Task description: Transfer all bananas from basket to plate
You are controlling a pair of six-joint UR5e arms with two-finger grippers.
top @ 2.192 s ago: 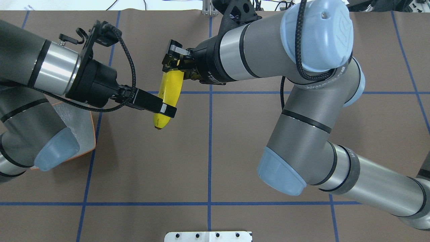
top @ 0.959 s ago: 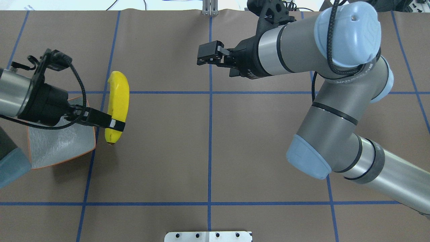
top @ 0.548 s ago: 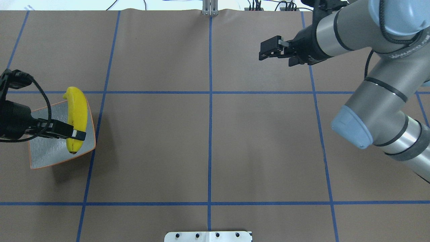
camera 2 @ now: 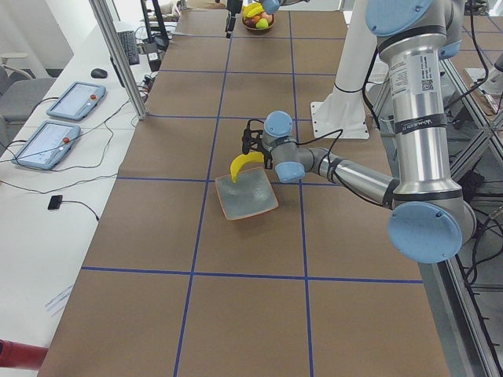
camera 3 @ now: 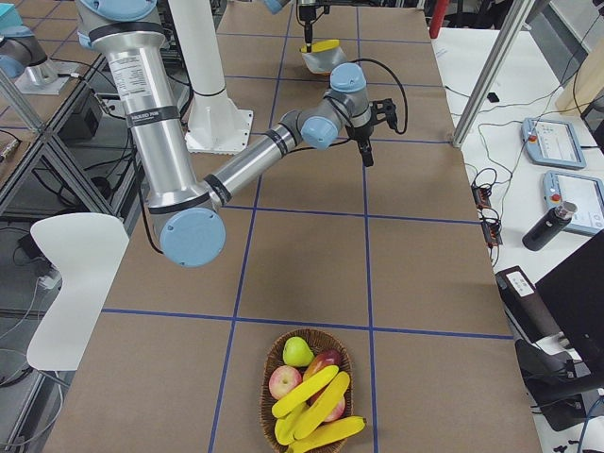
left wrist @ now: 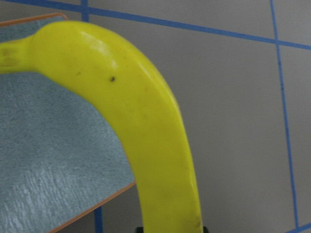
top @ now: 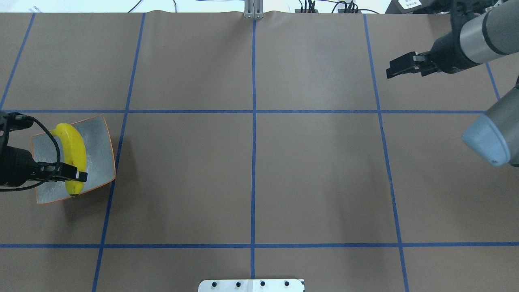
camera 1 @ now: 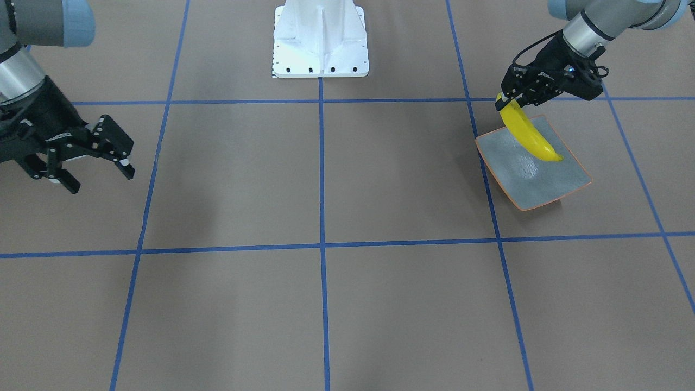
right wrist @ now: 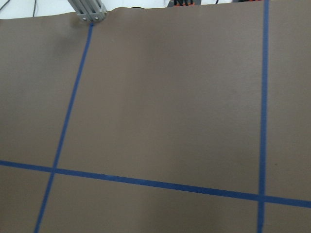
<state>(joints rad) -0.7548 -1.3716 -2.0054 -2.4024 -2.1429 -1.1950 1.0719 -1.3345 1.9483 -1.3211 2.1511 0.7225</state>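
My left gripper (top: 79, 176) is shut on one end of a yellow banana (top: 72, 148) and holds it tilted over the grey-green, orange-rimmed plate (top: 99, 134) at the table's left edge. The front-facing view shows the same gripper (camera 1: 507, 99), banana (camera 1: 531, 138) and plate (camera 1: 543, 182); I cannot tell whether the low end touches the plate. The left wrist view shows the banana (left wrist: 146, 111) above the plate's corner (left wrist: 43, 160). My right gripper (camera 1: 92, 163) is open and empty, far right (top: 390, 71). Four bananas (camera 3: 311, 396) lie in the basket (camera 3: 266, 392).
The wicker basket also holds apples and a pear (camera 3: 297, 351) and stands beyond my right gripper at the table's right end. The white robot base (camera 1: 320, 41) is at the near middle edge. An aluminium post (top: 253, 9) stands at the far edge.
My right gripper let go of the banana and drew back to the right. My left gripper carried the banana left, from mid-table to over the plate.
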